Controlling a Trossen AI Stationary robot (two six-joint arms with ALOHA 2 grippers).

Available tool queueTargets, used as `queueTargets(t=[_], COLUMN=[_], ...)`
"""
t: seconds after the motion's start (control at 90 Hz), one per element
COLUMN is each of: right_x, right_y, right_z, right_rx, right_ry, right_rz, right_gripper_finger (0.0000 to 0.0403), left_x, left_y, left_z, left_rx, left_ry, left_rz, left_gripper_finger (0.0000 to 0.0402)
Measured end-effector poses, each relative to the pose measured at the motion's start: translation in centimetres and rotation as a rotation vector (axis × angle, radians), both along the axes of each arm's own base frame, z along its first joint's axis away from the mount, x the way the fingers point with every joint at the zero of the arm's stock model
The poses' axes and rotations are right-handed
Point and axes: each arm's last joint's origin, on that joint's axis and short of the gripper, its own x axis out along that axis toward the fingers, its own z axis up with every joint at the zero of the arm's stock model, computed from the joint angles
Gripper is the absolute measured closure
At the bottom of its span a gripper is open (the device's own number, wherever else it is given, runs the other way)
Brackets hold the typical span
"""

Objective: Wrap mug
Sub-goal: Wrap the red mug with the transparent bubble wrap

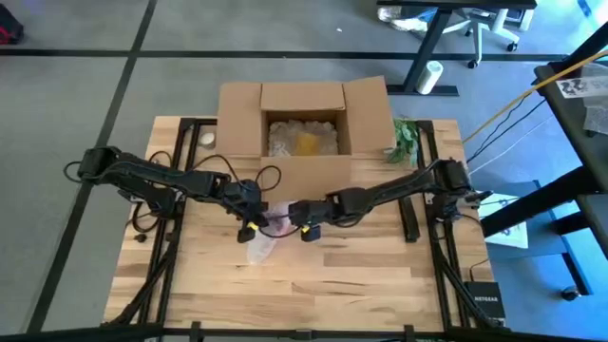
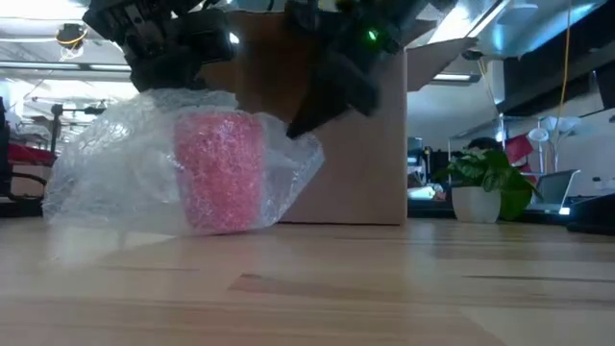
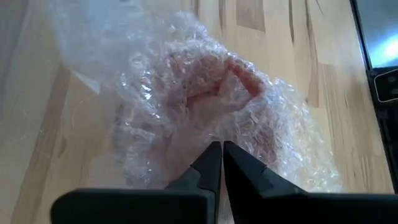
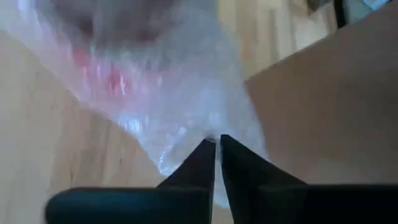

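— So the one pink mug (image 2: 219,171) sat on the table (image 1: 361,275) before the box (image 1: 304,119), swathed in bubble wrap (image 2: 115,173)?
— Yep. Only low view showed pink clearly. Both grippers, left (image 3: 216,149) and right (image 4: 216,142), pinched wrap edges tight.

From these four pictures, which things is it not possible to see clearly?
- Mug: every view shows only a pink shape through the bubble wrap; handle and rim cannot be told.
- Cardboard box: the high view shows pale filling and something yellow, too small to identify.
- Left gripper and right gripper: each pinches wrap; the low view cuts both arms off at the top.
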Motion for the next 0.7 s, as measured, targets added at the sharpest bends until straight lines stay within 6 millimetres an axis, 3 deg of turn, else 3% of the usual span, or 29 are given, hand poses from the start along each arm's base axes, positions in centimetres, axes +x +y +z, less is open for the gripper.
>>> queueTargets(t=[0.189, 0.3, 0.556, 0.7], right_x=[1.1, 1.3, 1.8, 2.5], right_y=[1.2, 1.5, 2.0, 2.2], right_z=[3.2, 4.2, 4.3, 2.7], right_rx=[0.097, 0.12, 0.213, 0.243], right_ry=[-0.077, -0.091, -0.124, -0.09], right_rz=[0.098, 0.13, 0.221, 0.233], right_gripper_finger=[0.0402, 0.0402, 0.0403, 0.0403], left_x=[0.0, 0.0, 0.1, 0.4], left_y=[0.0, 0.0, 0.0, 0.0], left_z=[0.0, 0.0, 0.1, 0.3], left_rx=[-0.007, -0.007, -0.008, -0.01], left_ry=[0.002, 0.003, -0.015, -0.048], left_rz=[0.007, 0.008, 0.009, 0.01], left_gripper_finger=[0.0402, 0.0402, 0.0402, 0.0402])
